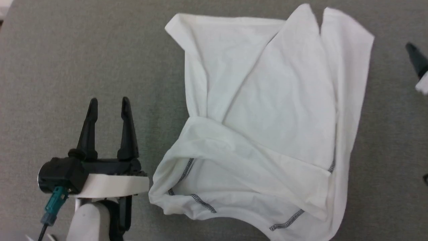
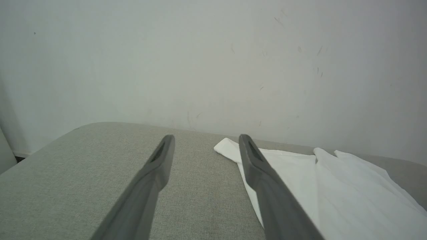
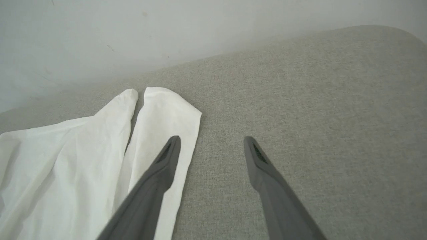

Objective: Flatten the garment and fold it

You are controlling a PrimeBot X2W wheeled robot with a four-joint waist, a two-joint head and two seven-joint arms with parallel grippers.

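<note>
Because the white T-shirt (image 1: pixel 277 100) is thin and soft, it should sag when lifted; I would pinch its hem corners. It lies crumpled between the left tool (image 1: pixel 109 100) and the right tool (image 3: pixel 211 139), both spread apart and empty.

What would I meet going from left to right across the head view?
Left gripper, open over the grey fabric surface → white garment, rumpled and lapped over itself → one dark fingertip of the right gripper at the right edge.
</note>
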